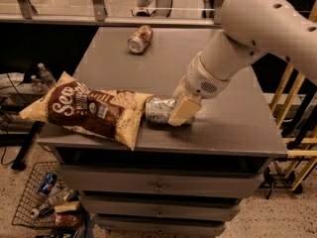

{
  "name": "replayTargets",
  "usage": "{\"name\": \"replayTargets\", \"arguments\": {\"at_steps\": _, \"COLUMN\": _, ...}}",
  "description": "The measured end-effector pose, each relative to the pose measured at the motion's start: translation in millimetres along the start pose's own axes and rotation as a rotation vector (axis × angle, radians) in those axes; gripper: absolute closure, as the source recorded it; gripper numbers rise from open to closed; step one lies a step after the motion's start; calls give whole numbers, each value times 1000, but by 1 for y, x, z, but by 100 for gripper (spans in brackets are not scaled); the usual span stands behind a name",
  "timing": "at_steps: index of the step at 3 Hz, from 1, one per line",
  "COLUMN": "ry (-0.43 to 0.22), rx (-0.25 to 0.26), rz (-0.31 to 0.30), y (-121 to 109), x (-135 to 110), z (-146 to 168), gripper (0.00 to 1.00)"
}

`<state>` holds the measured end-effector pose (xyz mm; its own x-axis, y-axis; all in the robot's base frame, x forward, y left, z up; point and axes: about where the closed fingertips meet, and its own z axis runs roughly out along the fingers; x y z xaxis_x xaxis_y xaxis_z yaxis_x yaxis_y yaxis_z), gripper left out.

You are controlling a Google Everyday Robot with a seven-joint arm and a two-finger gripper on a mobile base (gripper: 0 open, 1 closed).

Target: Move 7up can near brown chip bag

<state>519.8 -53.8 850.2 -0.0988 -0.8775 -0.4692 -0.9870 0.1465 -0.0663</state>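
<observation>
since the 7up can [157, 111] lies on its side against the brown chip bag's [94, 108] pale right end, the move looks nearly done; the gripper [176, 109] straddles the can, though whether its grip is tight or slack i cannot tell; best release gently and lift straight up, lest the can roll across the table [228, 125].

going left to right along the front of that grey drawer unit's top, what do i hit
brown chip bag → 7up can, lying on its side at the bag's right tip → hand, at the can's right end
</observation>
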Motion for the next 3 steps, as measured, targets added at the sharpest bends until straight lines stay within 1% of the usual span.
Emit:
{"name": "replayTargets", "arguments": {"at_steps": 1, "ry": 1, "rx": 0, "rz": -2, "y": 1, "x": -1, "z": 0, "gripper": 0}}
{"name": "replayTargets", "arguments": {"at_steps": 2, "ry": 1, "rx": 1, "rz": -3, "y": 1, "x": -1, "z": 0, "gripper": 0}}
{"name": "replayTargets", "arguments": {"at_steps": 3, "ry": -9, "rx": 57, "rz": 10, "y": 1, "x": 7, "z": -13, "gripper": 0}}
